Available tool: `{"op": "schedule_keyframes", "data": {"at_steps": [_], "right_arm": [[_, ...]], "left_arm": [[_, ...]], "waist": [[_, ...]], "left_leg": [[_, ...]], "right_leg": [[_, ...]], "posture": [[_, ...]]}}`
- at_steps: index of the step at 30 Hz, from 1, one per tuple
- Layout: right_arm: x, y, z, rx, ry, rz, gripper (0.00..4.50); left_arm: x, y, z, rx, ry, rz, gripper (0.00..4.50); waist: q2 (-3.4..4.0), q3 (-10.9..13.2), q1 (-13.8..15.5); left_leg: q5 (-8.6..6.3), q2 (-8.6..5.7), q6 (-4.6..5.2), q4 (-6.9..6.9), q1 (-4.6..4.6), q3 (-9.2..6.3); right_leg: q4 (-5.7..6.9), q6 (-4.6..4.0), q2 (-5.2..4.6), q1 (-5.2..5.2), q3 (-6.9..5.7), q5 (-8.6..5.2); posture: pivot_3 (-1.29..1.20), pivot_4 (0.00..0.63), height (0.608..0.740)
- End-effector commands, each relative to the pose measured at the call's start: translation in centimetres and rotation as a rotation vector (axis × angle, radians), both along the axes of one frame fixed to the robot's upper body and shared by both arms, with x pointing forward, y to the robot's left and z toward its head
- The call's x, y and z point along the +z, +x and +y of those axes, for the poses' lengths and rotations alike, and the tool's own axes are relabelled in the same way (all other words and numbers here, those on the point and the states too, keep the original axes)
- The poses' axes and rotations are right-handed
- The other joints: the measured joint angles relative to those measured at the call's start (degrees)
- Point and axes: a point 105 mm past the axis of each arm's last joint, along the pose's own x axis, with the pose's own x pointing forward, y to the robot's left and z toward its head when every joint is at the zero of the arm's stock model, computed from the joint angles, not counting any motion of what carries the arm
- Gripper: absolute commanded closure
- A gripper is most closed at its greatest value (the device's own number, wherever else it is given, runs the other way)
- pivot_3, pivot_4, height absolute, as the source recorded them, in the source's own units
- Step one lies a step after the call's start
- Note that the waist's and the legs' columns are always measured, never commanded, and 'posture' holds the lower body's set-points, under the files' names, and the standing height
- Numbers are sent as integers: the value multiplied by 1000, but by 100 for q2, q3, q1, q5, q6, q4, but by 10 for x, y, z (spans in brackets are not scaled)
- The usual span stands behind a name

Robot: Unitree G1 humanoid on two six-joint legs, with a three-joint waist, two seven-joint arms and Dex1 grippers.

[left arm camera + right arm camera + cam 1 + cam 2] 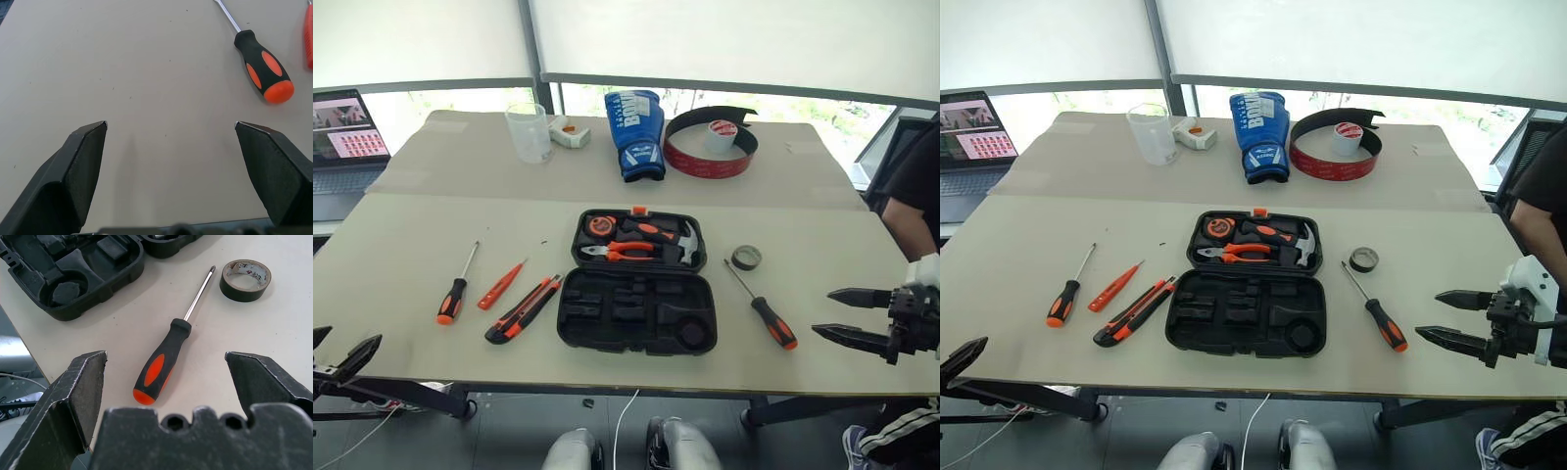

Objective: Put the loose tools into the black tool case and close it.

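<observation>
Black tool case [636,281] lies open mid-table, partly packed; I judge my spread, empty right claw [847,315] should take the screwdriver [766,312] at the right front edge.

left gripper [171,161]: two matte black, wedge-shaped fingers with flat inner faces and pale worn tips; a dark ribbed bar runs across their base
right gripper [166,391]: two scuffed black wedge fingers; black moulded knuckle block with two round holes
right wrist [1528,284]: white housing behind the black finger mount
</observation>
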Motion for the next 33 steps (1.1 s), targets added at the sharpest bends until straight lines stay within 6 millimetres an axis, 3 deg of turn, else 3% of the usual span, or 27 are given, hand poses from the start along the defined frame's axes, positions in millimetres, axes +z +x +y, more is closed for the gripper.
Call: {"op": "schedule_keyframes", "data": {"at_steps": [1, 4, 7, 11, 17, 21, 24, 29, 32, 33], "right_arm": [[30, 3, 14, 29, 9, -101, 0], [57, 3, 49, 115, 61, -184, 0], [61, -1, 76, 187, 54, -205, 0], [62, -6, 102, 261, 63, -216, 0], [66, -11, 134, 359, 73, -264, 0], [67, -13, 143, 388, 82, -276, 0], [65, -13, 143, 383, 84, -276, 0], [58, -11, 139, 356, 68, -275, 0], [57, -12, 139, 353, 63, -279, 0], [56, -11, 138, 352, 59, -280, 0]], "left_arm": [[13, 17, -12, -37, -14, -10, 18], [19, 41, -41, -91, -101, 44, 18], [26, 64, -55, -86, -116, 91, 18], [28, 84, -59, -23, -161, 147, 18], [0, 101, -76, -57, -142, 290, 18], [-26, 101, -70, -4, -98, 379, 18], [-29, 101, -71, 2, -149, 379, 729], [-35, 99, -70, 12, -153, 408, 2561], [-17, 113, -70, -11, -161, 327, 3601], [-9, 118, -72, -27, -168, 294, 3636]], "waist": [[0, 0, 0], [25, 14, 23], [20, 11, 33], [18, 11, 7], [17, 13, -62], [19, 13, -60], [23, 11, -46], [24, 10, -53], [26, 10, -41], [24, 11, -21]], "left_leg": [[0, 0, 0, 0, 0, 0], [1, 0, -1, 11, -5, -2], [3, 2, -3, 10, -11, -14], [24, 2, -40, 10, -15, -20], [25, -1, -38, 11, -17, -15], [24, -1, -38, 12, -16, -15], [24, -4, -40, 13, -11, -14], [28, -4, -46, 13, 6, -12], [29, -4, -48, 14, 13, -8], [31, -4, -51, 14, 14, -8]], "right_leg": [[0, 0, 0, 0, 0, 0], [11, 8, -2, 0, 1, 6], [14, 24, -1, 1, -8, 16], [13, 23, 2, 4, -14, 16], [13, 19, 3, 2, -13, 18], [11, 9, 1, 3, -14, 22], [15, 8, -2, 4, -12, 22], [22, 14, -2, 13, -5, 19], [30, 14, -2, 14, -2, 19], [33, 14, -2, 14, -1, 19]], "posture": [[0, 150, 727], [0, 150, 727], [0, 150, 727], [0, 150, 727], [0, 150, 727], [0, 150, 727], [0, 150, 727], [0, 150, 727], [0, 150, 727], [0, 150, 727]]}}
